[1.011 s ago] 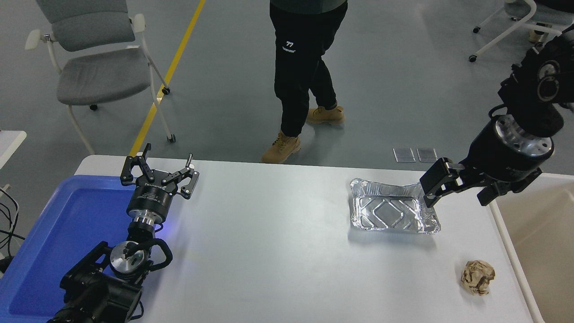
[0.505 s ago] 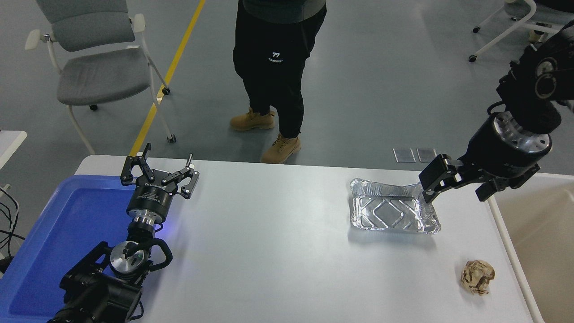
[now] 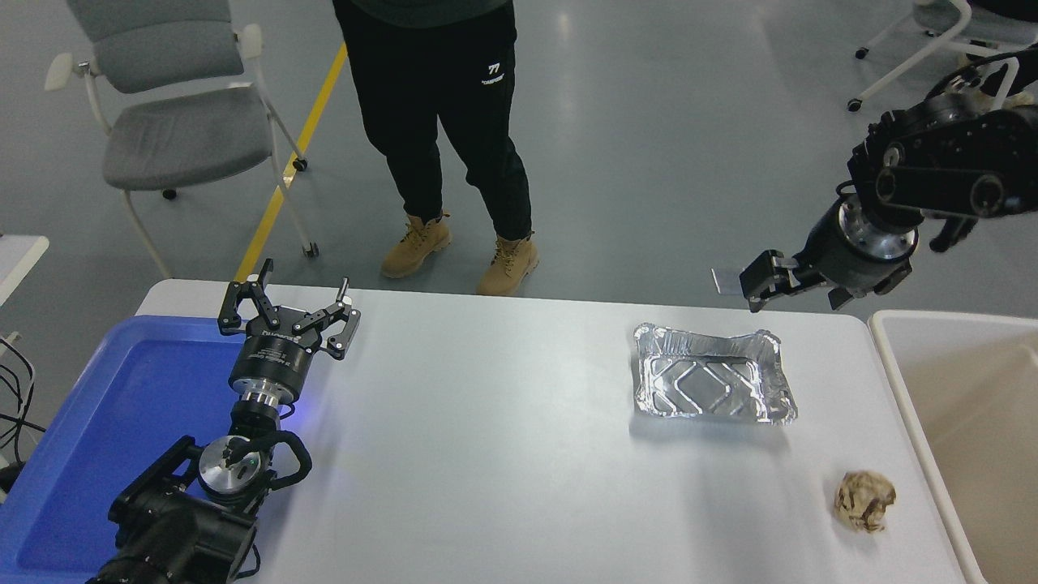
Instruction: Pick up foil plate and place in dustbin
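The foil plate [image 3: 709, 377] is a shiny silver rectangular tray that lies flat on the white table, right of centre. The dustbin [image 3: 981, 438] is a large beige bin with a white rim at the table's right edge. My right gripper [image 3: 803, 290] hangs in the air above the table's far edge, up and to the right of the foil plate. It is open and empty and does not touch the plate. My left gripper [image 3: 288, 312] is parked at the lower left, open, by the blue tray.
A crumpled brown paper ball [image 3: 865, 501] lies near the front right, beside the dustbin. A shallow blue tray [image 3: 97, 422] sits at the left. A person [image 3: 438, 122] stands at the far side, and a grey chair [image 3: 170, 122] at the far left.
My right gripper has come down a little and pulled back from the foil plate's right rim. The plate has stayed on the table. The person has walked to the left.
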